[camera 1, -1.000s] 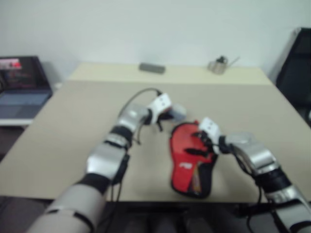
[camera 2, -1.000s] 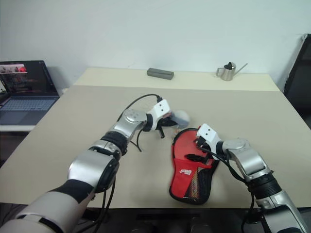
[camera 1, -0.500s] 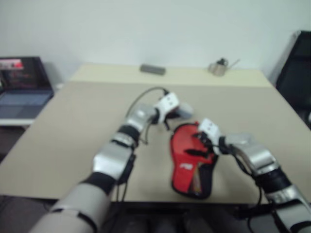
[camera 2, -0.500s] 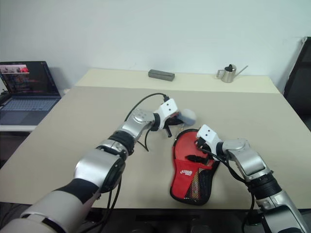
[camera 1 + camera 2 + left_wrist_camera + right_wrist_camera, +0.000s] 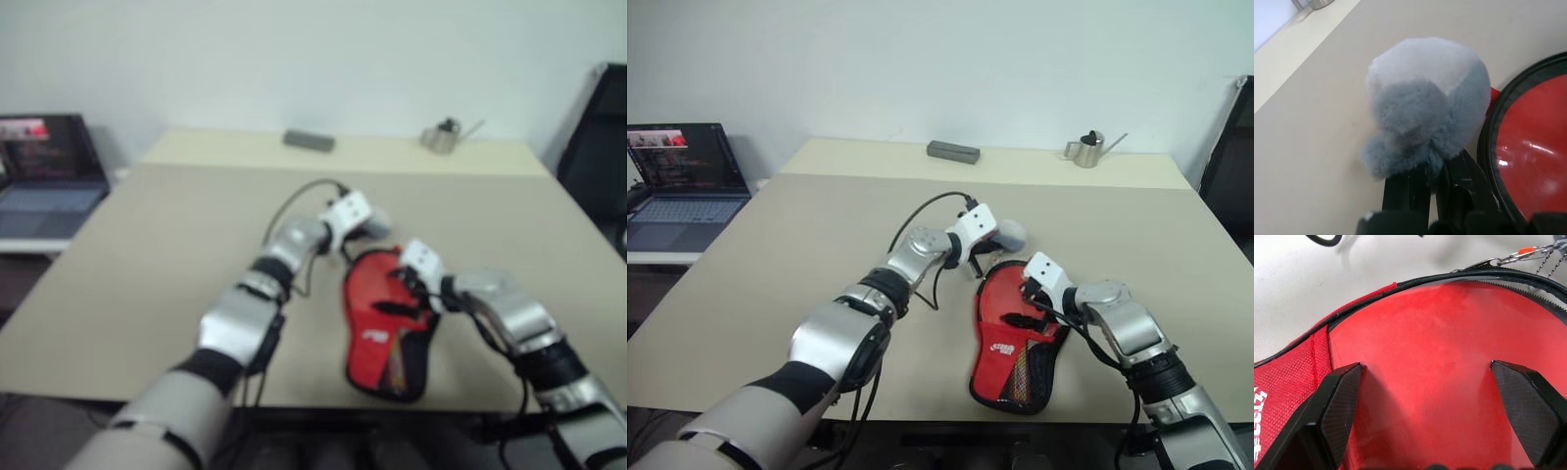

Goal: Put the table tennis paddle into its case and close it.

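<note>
Pinching a grey fluffy pompom (image 5: pixel 1425 107), the left gripper (image 5: pixel 977 262) hovers just beyond the case (image 5: pixel 1014 338), while the right gripper (image 5: pixel 1425 396) spreads wide over the paddle's red face (image 5: pixel 1420 357), near the table's (image 5: pixel 774 245) front edge.

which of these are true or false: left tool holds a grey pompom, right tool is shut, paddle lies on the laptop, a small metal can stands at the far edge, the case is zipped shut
1. The left tool holds a grey pompom. True.
2. The right tool is shut. False: its fingers stand wide apart over the red paddle.
3. The paddle lies on the laptop. False: it sits in the case on the table.
4. A small metal can stands at the table's far edge. True.
5. The case is zipped shut. False: it is open, the paddle's face showing.
</note>
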You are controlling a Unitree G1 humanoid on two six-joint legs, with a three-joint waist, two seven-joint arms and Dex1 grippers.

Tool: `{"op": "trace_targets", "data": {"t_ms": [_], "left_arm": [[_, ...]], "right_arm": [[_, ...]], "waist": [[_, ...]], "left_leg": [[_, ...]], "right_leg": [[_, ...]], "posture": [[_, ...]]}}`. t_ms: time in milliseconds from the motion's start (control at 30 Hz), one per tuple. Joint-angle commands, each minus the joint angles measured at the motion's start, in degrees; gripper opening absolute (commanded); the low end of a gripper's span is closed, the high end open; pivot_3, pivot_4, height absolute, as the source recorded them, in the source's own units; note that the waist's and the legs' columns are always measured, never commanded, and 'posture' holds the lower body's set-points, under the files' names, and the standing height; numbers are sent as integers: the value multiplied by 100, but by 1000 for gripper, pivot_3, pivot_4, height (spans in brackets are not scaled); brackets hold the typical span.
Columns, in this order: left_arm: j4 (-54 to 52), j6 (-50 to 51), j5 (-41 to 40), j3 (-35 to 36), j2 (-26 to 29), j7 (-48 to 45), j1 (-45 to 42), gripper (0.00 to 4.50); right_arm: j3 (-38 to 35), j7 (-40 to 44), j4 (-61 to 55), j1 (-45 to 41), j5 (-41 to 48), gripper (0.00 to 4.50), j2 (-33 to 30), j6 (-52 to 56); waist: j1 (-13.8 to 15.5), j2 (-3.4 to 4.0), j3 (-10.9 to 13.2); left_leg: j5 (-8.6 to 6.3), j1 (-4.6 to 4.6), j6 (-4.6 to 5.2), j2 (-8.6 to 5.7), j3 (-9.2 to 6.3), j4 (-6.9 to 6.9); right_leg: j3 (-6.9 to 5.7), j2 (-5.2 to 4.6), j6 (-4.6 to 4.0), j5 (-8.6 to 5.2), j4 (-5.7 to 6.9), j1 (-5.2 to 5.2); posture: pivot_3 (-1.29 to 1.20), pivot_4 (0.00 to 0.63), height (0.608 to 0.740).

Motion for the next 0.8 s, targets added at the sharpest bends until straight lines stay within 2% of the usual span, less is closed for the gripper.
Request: {"op": "trace_targets", "data": {"t_ms": [33,800], "left_arm": [[-112,-51,5,32,-152,273,-384,31],[19,23,22,165,-877,1169,-844,31]], "right_arm": [[593,3,322,439,-286,4500,-22,494],[622,-124,-322,743,-147,4500,-93,899]], "waist": [[0,0,0],[1,3,0]], "left_leg": [[0,0,0,0,-1,-1],[-2,-6,-3,-4,-17,-20]], "right_leg": [[-1,0,0,0,0,0],[-18,-18,8,-8,-24,3]], "posture": [[0,150,740],[0,150,740]]}}
